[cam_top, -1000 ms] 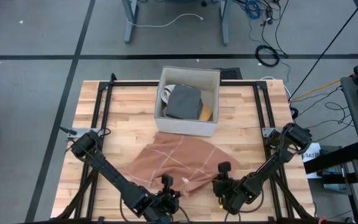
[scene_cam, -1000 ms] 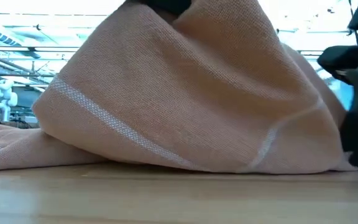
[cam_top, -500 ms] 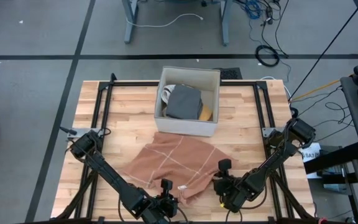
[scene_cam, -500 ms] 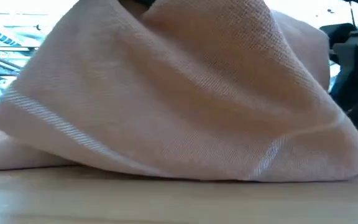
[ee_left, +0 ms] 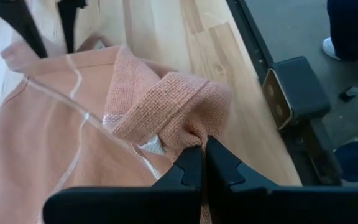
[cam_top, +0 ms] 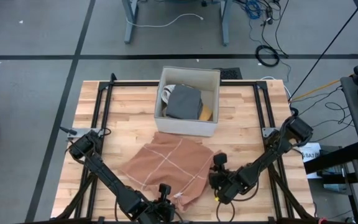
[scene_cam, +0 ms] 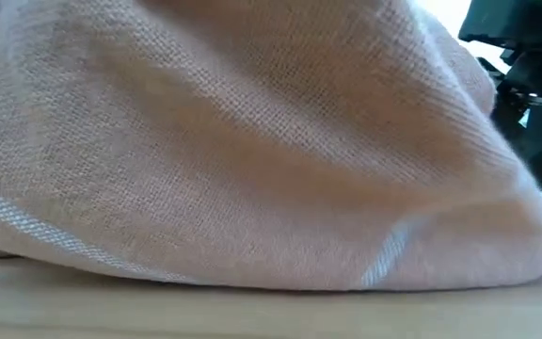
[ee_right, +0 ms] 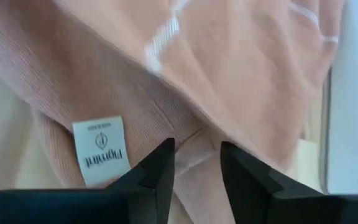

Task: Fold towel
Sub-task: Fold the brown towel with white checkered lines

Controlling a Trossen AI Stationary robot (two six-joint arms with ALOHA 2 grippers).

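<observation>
A salmon-pink towel (cam_top: 166, 163) with thin white stripes lies rumpled on the wooden table, in front of the box. Its near corner (ee_left: 166, 112) is bunched up in my left gripper (cam_top: 165, 191), which is shut on it near the table's near edge. The raised cloth fills the low view (scene_cam: 252, 141) and drapes down to the tabletop. My right gripper (cam_top: 217, 173) stands at the towel's right edge. Its fingers are open, with the cloth (ee_right: 229, 81) and a white label (ee_right: 101, 149) just beyond them. I cannot tell whether they touch the towel. My left gripper pinches the towel's bunched near corner (ee_left: 188, 134) between its two shut fingers. Several folded layers of the hemmed edge are caught there. The fingers slant down from the table's left side. The corner is raised and the rest of the towel trails slack onto the table.
A white open box (cam_top: 188, 99) with a grey folded cloth inside stands at the table's far middle, just behind the towel. Black frame rails (cam_top: 104, 106) run along the left, right and far sides. Bare wood lies to the towel's left and right.
My left gripper has drawn the held corner toward the near edge, and the cloth has come closer in the low view until it fills it. My right gripper has moved a little toward the far edge. The towel's right part has gathered leftward.
</observation>
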